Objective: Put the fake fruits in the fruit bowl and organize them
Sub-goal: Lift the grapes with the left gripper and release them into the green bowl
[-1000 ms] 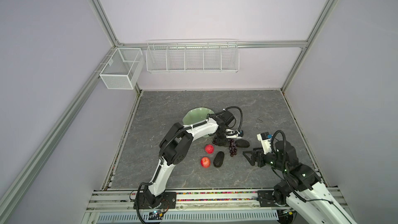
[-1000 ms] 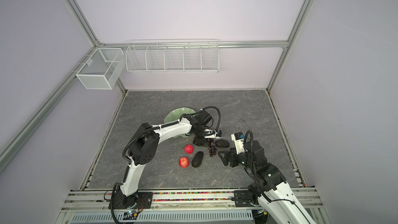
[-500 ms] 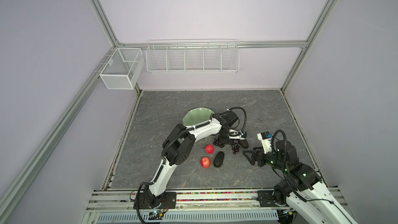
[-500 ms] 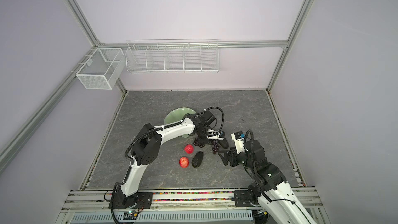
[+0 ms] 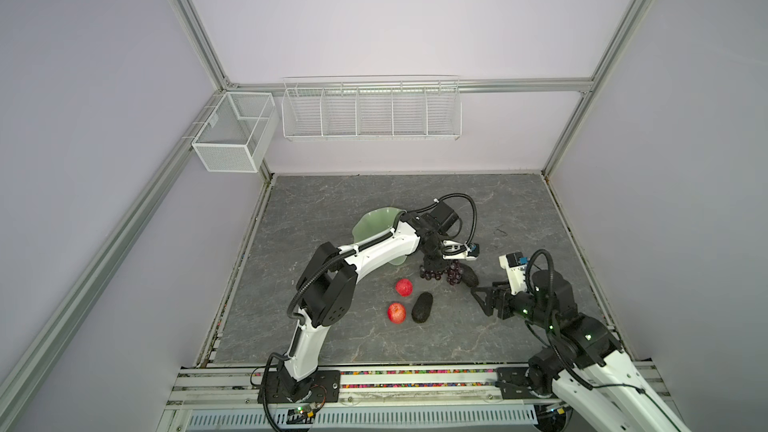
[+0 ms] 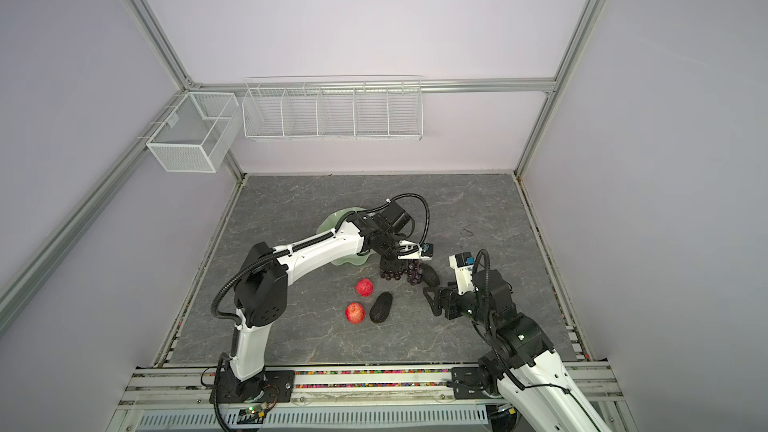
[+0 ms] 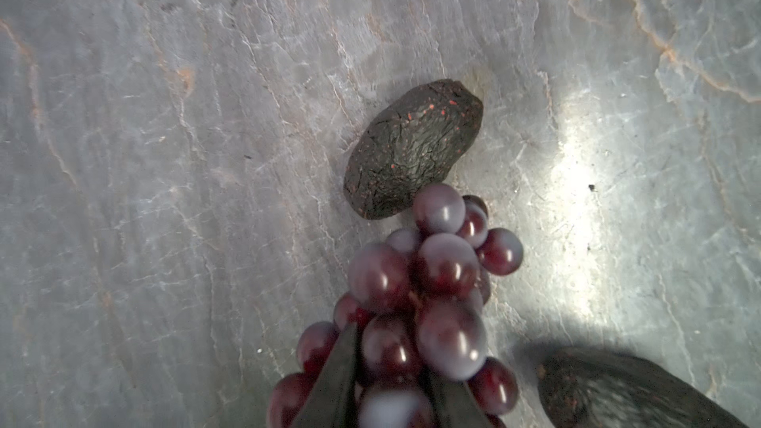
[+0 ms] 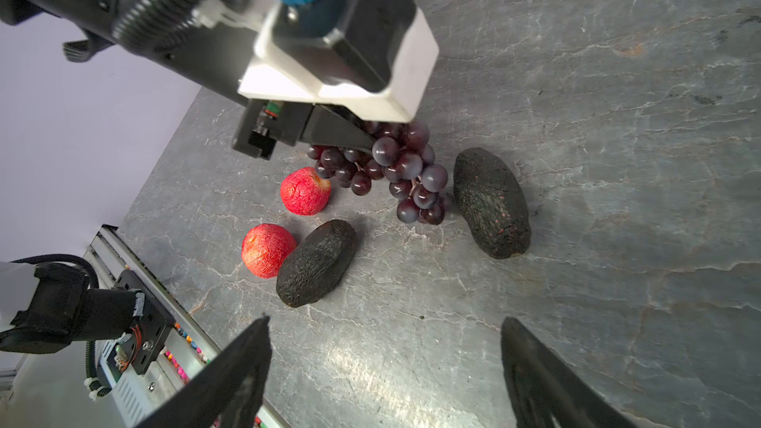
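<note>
Shutting over the last second, left pincer (image 5: pixel 434 263) now grips the grapes (image 5: pixel 443 277), fruit bowl (image 5: pixel 371 223) lying just beyond-left; right pincer (image 8: pixel 385 321) gapes empty.

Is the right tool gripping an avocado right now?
No, in the right wrist view the right tool stands open and empty, while one avocado and the other avocado lie on the table.

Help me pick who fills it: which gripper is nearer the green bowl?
Left. The left gripper, shut on the grapes, hangs just off the bowl rim; the right gripper sits open farther off, beyond the grapes and an avocado.
</note>
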